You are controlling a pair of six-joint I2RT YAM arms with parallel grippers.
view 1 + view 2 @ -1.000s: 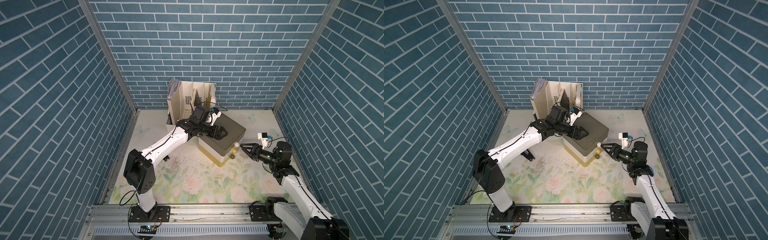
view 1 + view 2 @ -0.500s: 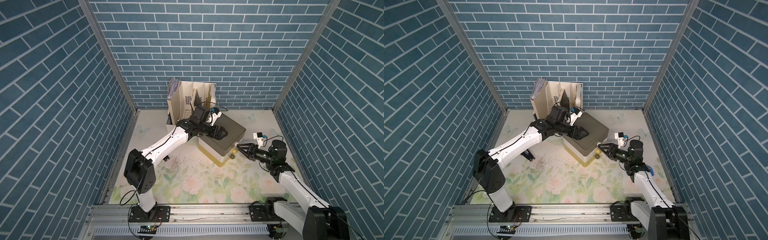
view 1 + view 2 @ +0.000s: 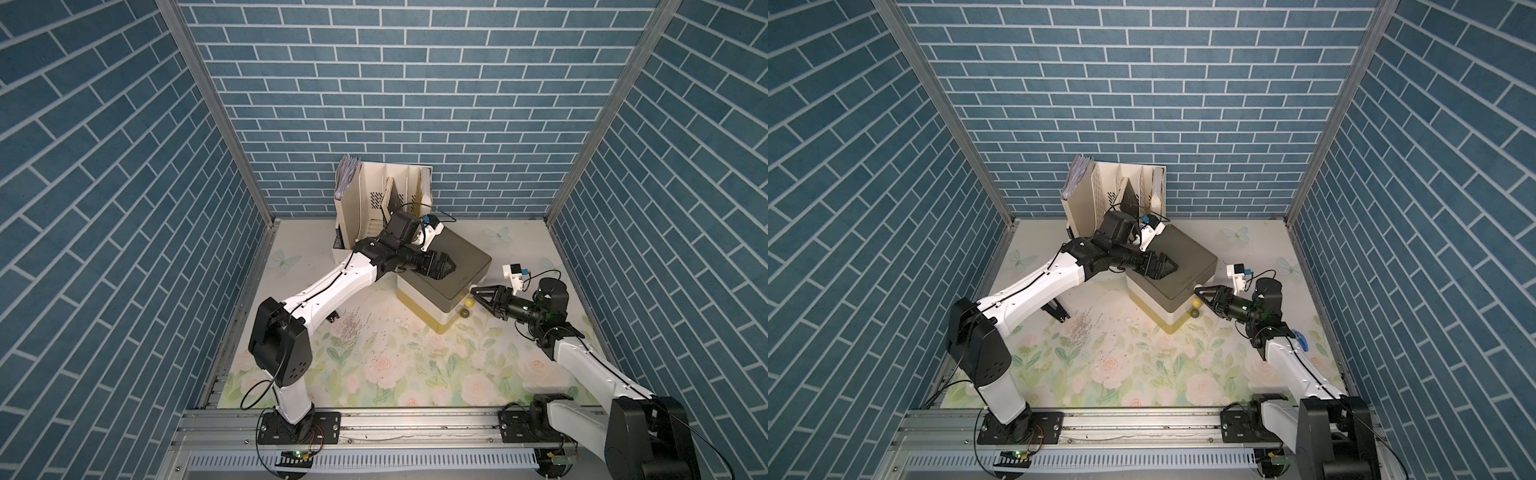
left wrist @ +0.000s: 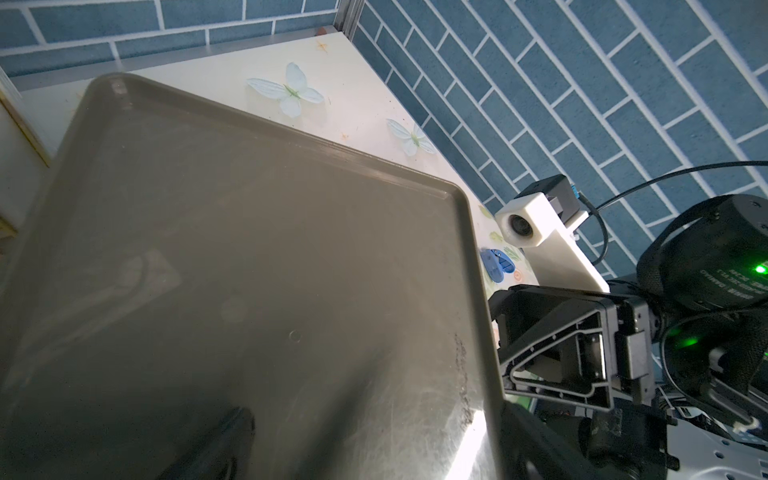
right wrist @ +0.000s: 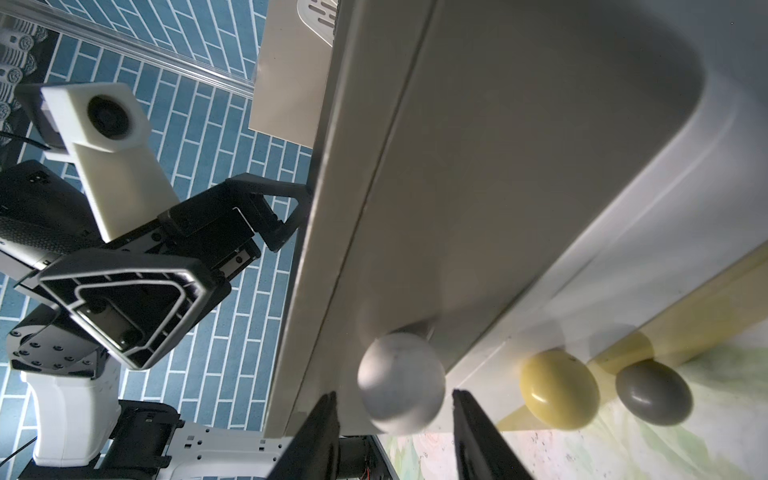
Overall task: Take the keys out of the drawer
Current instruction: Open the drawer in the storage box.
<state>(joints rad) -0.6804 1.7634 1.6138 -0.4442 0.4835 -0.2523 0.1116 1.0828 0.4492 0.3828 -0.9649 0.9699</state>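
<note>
Seems they're opening the drawer (image 5: 519, 174): R gripper (image 5: 394, 395) unclenched astride white knob (image 5: 401, 382), next squeeze & pull back; L gripper (image 3: 449, 268), splayed, rests on cabinet (image 4: 249, 270) top.

White knob (image 5: 401, 384) blurred; right gripper (image 5: 394, 399) fingers cut off at frame edge. Drawer unit (image 3: 461, 266) shut, insides hidden. Blue tool (image 4: 496, 266) half hidden.

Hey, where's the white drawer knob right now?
In the right wrist view, the white knob sits on the drawer unit front facing the right arm, between the open fingers of the right gripper; the yellow knob is its nearest neighbour.
</note>
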